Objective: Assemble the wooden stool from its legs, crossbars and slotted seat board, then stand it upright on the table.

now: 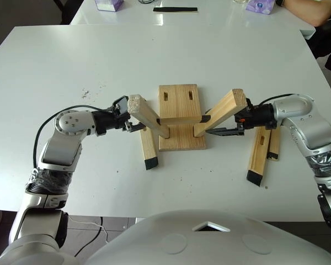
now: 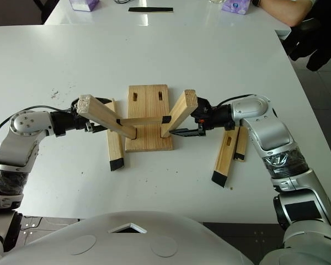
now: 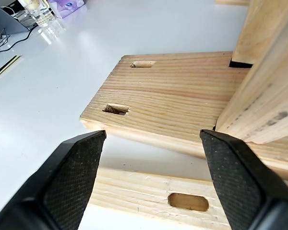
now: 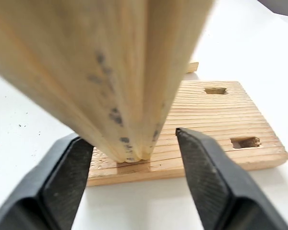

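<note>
Nearest you, one loose leg [image 1: 257, 157] at four o'clock of the flat seat board [image 1: 179, 99] and another leg [image 1: 148, 148] at eight lie unfitted, while two raised legs [image 1: 149, 116] share a crossbar [image 1: 182, 119] above it, your left claw [image 3: 153, 135] spread, and whether the right claw [image 4: 134, 139] clamps you cannot tell.

Farther white table [image 1: 220, 14]: purple pack [image 1: 109, 5], black strip [image 1: 175, 9], another purple pack [image 1: 260, 5] (specks [image 1: 87, 91] on near table [image 1: 55, 72]).

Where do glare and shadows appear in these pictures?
Left eye view: soft reflections on the glossy far table; left wrist view: a grey shadow on the white table under the near edge of the seat board.
</note>
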`<move>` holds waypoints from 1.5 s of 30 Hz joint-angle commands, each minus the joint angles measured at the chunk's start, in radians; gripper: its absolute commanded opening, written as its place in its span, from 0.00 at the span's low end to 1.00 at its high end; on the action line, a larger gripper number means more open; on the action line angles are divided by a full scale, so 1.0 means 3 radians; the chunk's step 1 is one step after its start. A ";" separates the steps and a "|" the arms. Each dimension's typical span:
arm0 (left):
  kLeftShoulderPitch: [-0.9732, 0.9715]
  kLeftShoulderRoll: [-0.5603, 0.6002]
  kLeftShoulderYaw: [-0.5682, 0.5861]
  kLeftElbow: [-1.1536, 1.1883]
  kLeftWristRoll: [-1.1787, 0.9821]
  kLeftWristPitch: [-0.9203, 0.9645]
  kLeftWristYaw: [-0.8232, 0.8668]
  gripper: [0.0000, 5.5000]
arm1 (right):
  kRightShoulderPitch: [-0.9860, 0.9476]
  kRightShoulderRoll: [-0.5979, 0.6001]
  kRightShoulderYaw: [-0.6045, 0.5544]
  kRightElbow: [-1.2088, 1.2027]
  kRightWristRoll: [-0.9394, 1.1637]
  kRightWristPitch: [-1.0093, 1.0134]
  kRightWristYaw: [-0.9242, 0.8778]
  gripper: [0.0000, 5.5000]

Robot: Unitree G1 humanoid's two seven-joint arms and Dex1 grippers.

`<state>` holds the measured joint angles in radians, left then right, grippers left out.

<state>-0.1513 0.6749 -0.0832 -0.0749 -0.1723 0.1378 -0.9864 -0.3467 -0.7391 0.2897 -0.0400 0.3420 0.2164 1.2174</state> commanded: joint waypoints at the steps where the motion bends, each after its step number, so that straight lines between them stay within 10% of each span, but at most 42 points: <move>1: -0.0039 0.0026 0.0014 -0.0009 0.0020 -0.0047 0.0017 0.66 | -0.0033 -0.0048 -0.0046 -0.0053 -0.0082 0.0068 0.0031 0.61; 30: 0.0977 0.0750 -0.0158 0.0225 0.0410 -0.0557 -0.0069 0.66 | 0.0755 -0.0340 -0.0313 -0.0256 -0.0425 -0.0122 -0.0049 0.61; 45: -0.0043 0.0244 0.0125 -0.0057 -0.0265 0.0250 0.0383 0.66 | 0.0842 -0.0345 -0.0294 -0.0534 -0.0178 -0.0074 0.0283 0.61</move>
<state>-0.1280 0.7747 -0.0155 -0.1288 -0.3057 0.2244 -0.9092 -0.0913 -0.8340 0.1929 -0.1825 0.2741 0.1934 1.2839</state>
